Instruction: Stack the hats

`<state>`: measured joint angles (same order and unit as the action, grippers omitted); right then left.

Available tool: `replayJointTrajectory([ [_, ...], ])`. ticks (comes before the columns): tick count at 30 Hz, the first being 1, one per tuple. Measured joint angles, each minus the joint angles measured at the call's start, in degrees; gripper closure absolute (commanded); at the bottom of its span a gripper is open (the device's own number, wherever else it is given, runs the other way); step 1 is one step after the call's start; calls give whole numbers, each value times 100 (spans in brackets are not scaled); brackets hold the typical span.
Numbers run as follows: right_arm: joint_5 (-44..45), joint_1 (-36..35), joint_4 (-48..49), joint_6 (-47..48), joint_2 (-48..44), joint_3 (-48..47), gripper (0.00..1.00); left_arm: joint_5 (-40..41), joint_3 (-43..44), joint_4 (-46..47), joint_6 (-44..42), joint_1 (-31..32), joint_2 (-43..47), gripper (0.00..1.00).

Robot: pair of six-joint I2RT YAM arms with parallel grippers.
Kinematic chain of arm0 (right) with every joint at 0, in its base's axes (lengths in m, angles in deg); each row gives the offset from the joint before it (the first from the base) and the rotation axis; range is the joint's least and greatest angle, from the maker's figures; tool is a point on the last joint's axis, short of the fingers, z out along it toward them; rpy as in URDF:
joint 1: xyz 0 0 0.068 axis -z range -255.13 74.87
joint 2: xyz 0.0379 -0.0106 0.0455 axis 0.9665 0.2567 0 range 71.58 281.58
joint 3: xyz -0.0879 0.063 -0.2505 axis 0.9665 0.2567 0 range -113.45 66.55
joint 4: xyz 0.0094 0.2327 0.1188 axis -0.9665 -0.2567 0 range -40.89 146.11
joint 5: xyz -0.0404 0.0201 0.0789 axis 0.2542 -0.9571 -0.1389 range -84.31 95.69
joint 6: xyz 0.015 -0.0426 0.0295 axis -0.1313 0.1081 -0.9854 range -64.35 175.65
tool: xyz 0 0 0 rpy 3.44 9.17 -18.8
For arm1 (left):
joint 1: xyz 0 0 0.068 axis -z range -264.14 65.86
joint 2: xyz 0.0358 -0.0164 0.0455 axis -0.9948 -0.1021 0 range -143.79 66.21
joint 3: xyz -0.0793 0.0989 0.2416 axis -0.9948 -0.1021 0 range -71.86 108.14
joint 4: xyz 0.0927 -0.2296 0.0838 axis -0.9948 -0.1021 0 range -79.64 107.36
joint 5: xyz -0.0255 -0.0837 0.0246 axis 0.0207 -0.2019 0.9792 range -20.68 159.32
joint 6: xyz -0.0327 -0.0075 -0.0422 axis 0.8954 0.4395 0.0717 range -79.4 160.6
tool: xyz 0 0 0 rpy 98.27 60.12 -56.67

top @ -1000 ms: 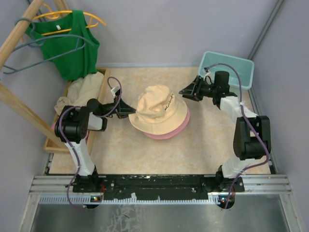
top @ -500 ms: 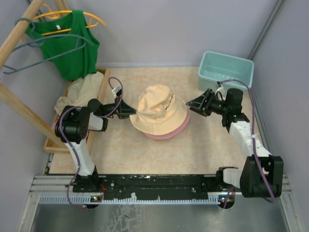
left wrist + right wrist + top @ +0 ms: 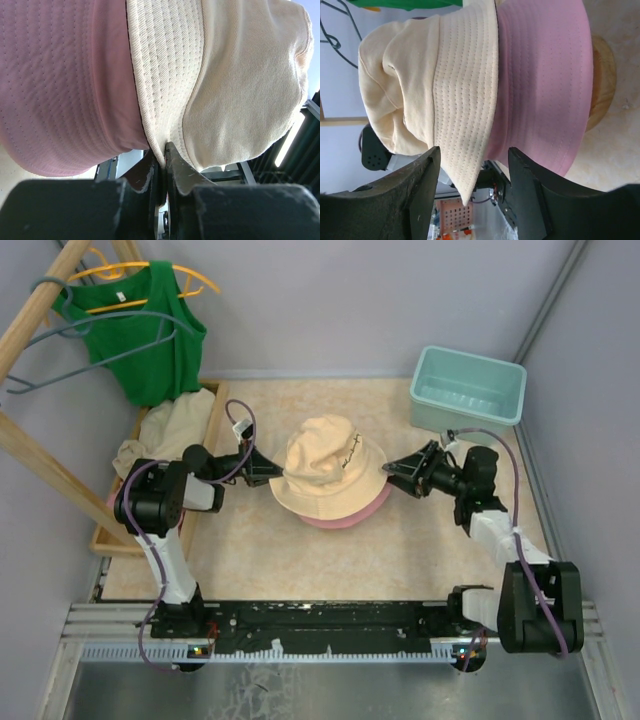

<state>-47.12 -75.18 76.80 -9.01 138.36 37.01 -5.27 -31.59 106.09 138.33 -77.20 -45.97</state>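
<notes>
A beige hat (image 3: 325, 465) with a small dark logo sits on top of a pink hat (image 3: 350, 515) in the middle of the table. My left gripper (image 3: 272, 476) is shut on the beige hat's left brim. The left wrist view shows the brim (image 3: 165, 100) pinched between the jaws of that gripper (image 3: 162, 150), with the pink hat (image 3: 60, 85) beside it. My right gripper (image 3: 388, 477) is open at the hats' right side. In the right wrist view the beige brim (image 3: 465, 100) hangs between the spread jaws of the right gripper (image 3: 474, 150), untouched, and the pink hat (image 3: 545, 80) lies beneath.
A teal bin (image 3: 467, 387) stands at the back right. A wooden tray (image 3: 215, 415) on the left holds beige cloth (image 3: 175, 425). A green tank top (image 3: 150, 335) hangs from a wooden rack (image 3: 40, 300) at the back left.
The right arm swung from beside the teal bin toward the front and slightly right to the hats' right brim, and its jaws opened wider. The left gripper stayed clamped on the beige brim.
</notes>
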Motion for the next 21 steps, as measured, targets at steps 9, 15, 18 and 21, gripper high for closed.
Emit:
replayJointTrajectory([
  [9,35,-490,660,-400,323,33,100,31,0,0,-31,37,0,83],
  [15,9,-264,520,-236,262,105,100,50,15,0,-28,39,0,75],
  [18,-61,-87,387,-114,229,146,100,52,98,0,-22,28,-13,75],
  [21,-105,-61,313,-35,227,149,100,68,219,0,-9,7,-87,74],
])
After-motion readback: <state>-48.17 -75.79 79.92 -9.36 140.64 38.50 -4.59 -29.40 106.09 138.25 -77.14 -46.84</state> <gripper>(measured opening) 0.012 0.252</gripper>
